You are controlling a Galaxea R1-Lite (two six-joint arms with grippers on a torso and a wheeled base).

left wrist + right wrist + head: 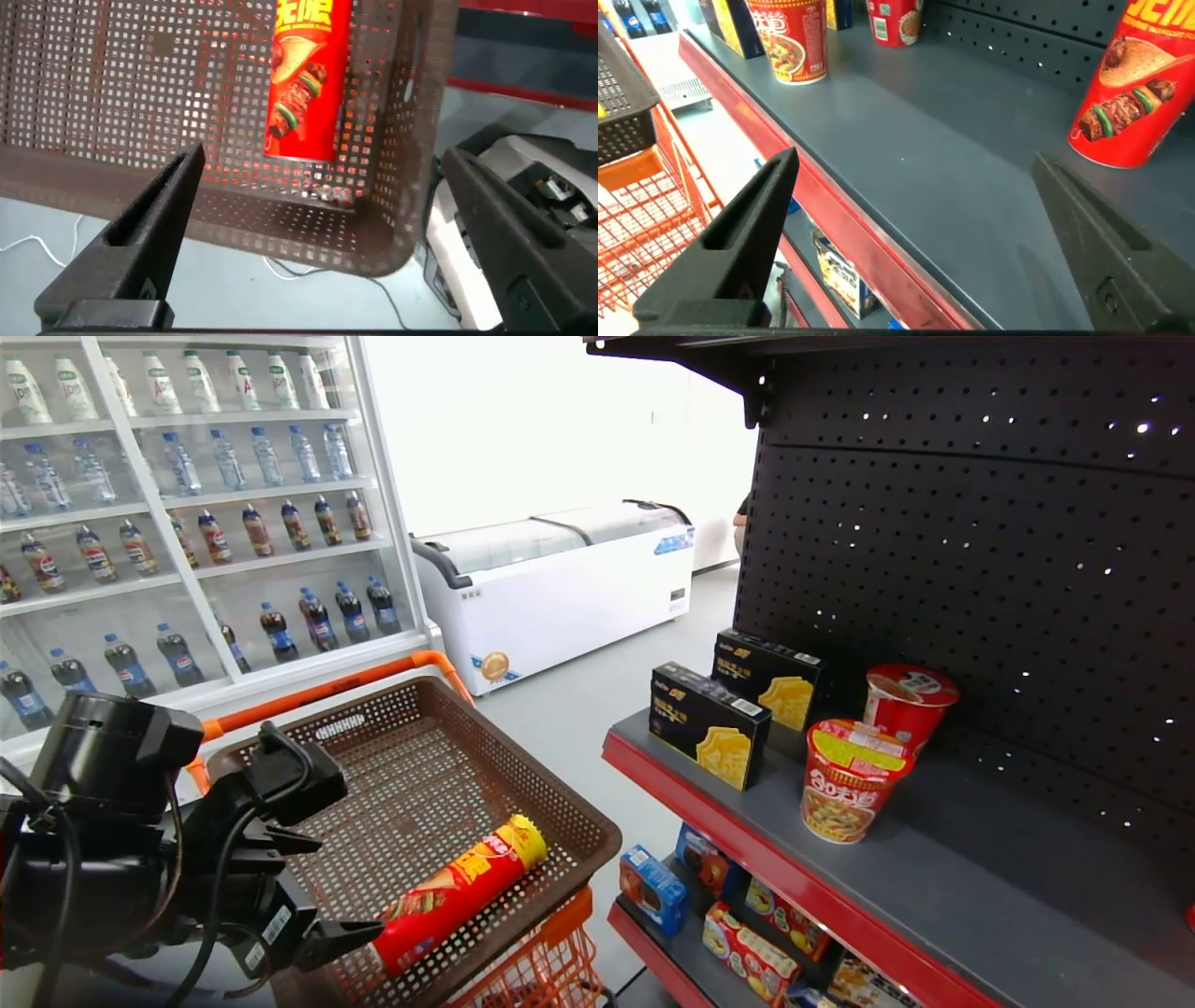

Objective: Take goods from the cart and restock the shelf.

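Restock item: one red chip canister point(457, 891) with a yellow lid lies on its side in the brown mesh basket point(411, 775) on top of the orange cart point(551, 971). Its base is close to the basket wall nearest the robot.

Check the left claw point(322, 887). It is released, with its fingers spread wide and nothing between them. It sits just above that near wall, and in the left wrist view it lines up with the canister's base.

Check the right claw point(915, 163). It is also released and empty, and it hangs above the grey deck of the shelf point(924, 121).

You see a second chip canister point(1125, 93) standing upright on this deck near the pegboard back, apart from the claw. Two noodle cups point(850, 779) and two black boxes point(709, 723) stand farther along the shelf.
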